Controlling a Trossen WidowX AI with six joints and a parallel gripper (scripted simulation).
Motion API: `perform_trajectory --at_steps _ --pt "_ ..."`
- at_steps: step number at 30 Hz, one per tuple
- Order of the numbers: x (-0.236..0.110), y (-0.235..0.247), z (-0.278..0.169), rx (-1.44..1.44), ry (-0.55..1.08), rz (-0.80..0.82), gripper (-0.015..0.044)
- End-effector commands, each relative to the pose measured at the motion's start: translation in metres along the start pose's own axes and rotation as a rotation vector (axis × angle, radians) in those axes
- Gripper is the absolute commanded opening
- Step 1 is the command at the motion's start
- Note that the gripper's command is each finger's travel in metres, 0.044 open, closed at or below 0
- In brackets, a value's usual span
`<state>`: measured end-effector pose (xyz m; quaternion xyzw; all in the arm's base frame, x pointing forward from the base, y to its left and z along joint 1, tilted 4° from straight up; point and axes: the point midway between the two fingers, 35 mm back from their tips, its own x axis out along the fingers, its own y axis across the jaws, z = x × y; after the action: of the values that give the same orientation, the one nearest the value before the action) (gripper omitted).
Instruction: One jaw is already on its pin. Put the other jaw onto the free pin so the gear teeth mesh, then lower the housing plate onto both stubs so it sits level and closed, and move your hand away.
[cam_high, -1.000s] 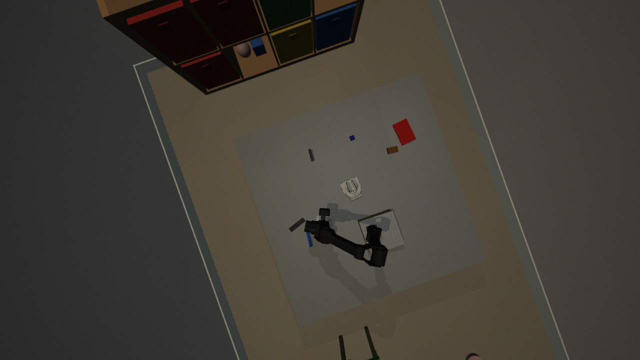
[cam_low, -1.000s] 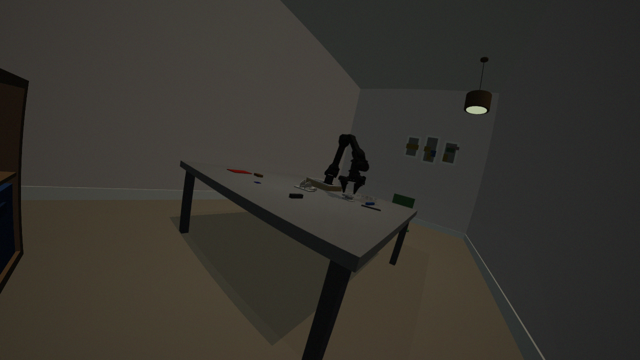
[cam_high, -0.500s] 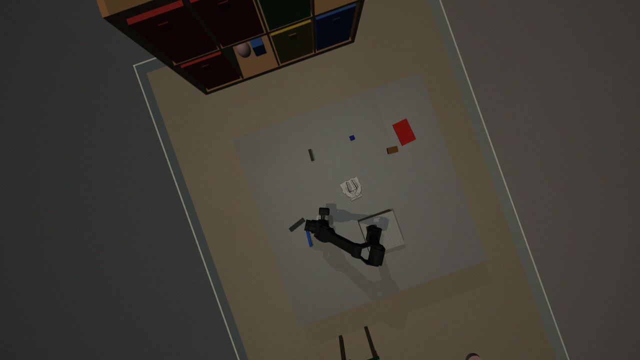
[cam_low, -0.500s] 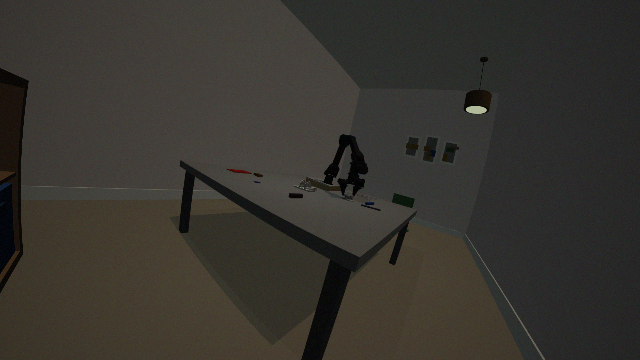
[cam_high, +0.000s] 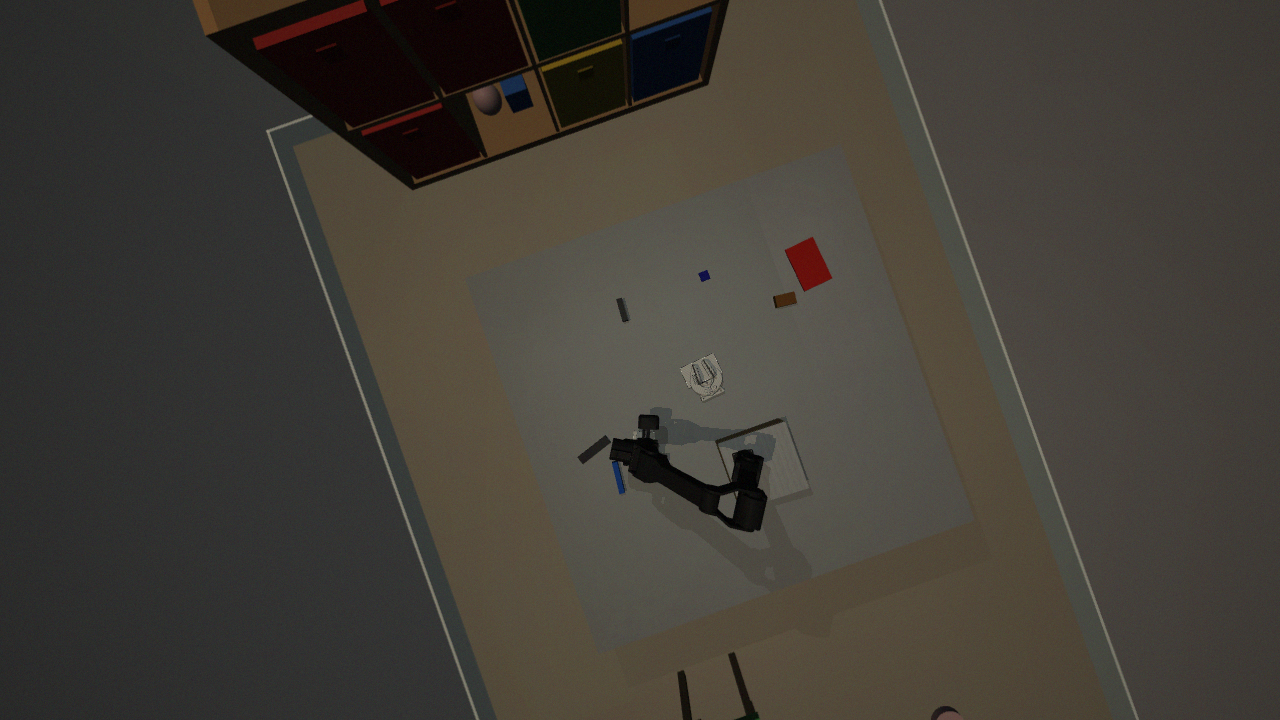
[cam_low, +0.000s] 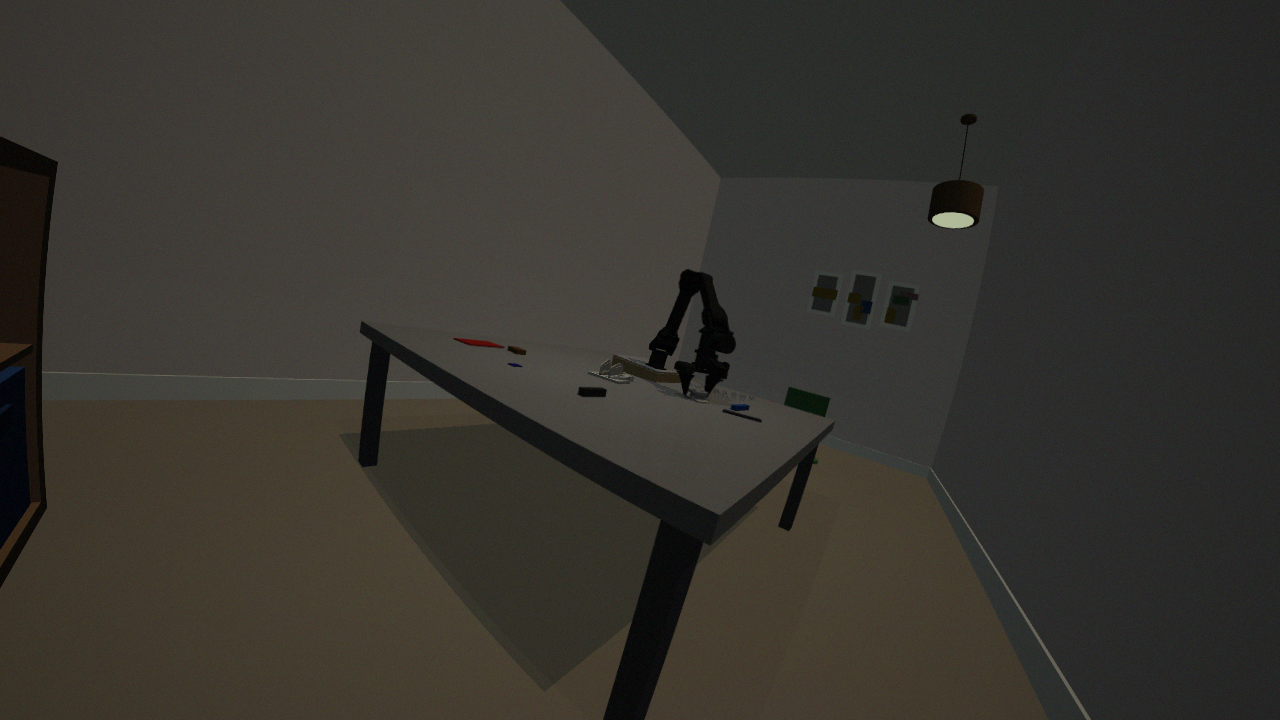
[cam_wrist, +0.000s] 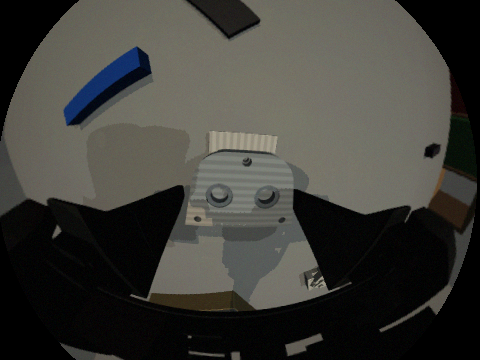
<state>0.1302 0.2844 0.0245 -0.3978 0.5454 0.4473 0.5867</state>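
Tool (cam_high: 645, 436) (cam_low: 698, 392) (cam_wrist: 239, 192), 1 pc.: open, nothing held. Housing plate (cam_high: 638, 436) (cam_low: 699, 398) (cam_wrist: 243, 175), 1 pc.: on desk (cam_high: 554, 358) (cam_low: 501, 376) (cam_wrist: 325, 75), betw. fingertips, approx. centred. Rec.: tool to be lowered straight, closed evenly on opp. edges; plate to be kept level, holes unobstructed.

On the table (cam_high: 572, 295) (cam_low: 537, 402) (cam_wrist: 350, 90), from overhead, we are counting two dark bars, one toward nine o'clock (cam_high: 593, 449) and one toward eleven (cam_high: 622, 309); one blue bar (cam_high: 618, 477) (cam_low: 739, 407) (cam_wrist: 107, 87) toward eight; one small blue square (cam_high: 704, 275) (cam_low: 514, 364) toward twelve; one red slab (cam_high: 808, 264) (cam_low: 477, 342) and one orange-brown block (cam_high: 785, 300) (cam_low: 516, 350) toward one. We are also counting three pictures on the wall.
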Motion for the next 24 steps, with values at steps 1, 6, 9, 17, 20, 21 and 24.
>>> perform_trajectory --at_steps 1,6,9,17,20,21,24 --pt "0.0005 -0.0006 0.0001 0.001 0.0 -0.004 0.044" --pt "0.001 -0.0006 0.0002 0.001 0.0 -0.004 0.044" --pt "0.001 -0.0006 0.0002 0.001 0.0 -0.004 0.044" --pt "0.0005 0.0 0.0 0.0 0.0 0.0 0.042" --pt "0.0005 0.0 0.0 0.0 0.0 0.0 0.04" --pt "0.0005 0.0 0.0 0.0 0.0 0.0 0.0393" --pt "0.0005 0.0 0.0 0.0 0.0 0.0 0.0373"
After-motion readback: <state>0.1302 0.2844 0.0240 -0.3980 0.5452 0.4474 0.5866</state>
